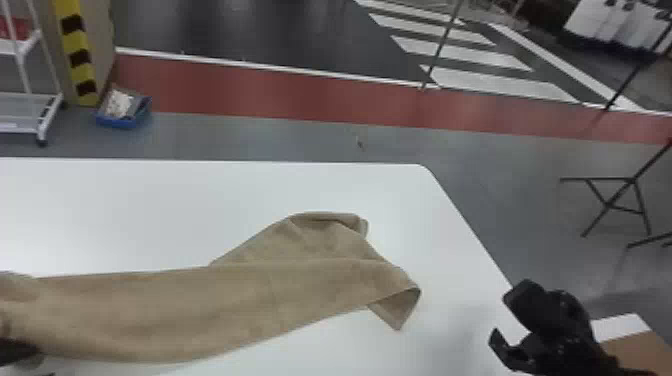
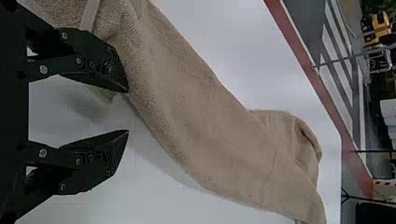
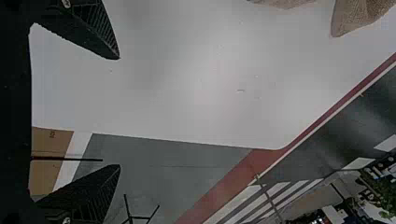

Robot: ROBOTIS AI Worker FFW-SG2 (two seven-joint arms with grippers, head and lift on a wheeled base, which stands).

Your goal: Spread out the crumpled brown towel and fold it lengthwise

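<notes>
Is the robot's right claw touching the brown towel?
Apart. The head view shows it: white tabletop lies between the right claw and the nearest corner of the brown towel.

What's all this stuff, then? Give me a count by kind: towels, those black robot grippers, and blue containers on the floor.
Brown towel: 1
Black grippers, left gripper and right gripper: 2
Blue container: 1
Total: 4
</notes>
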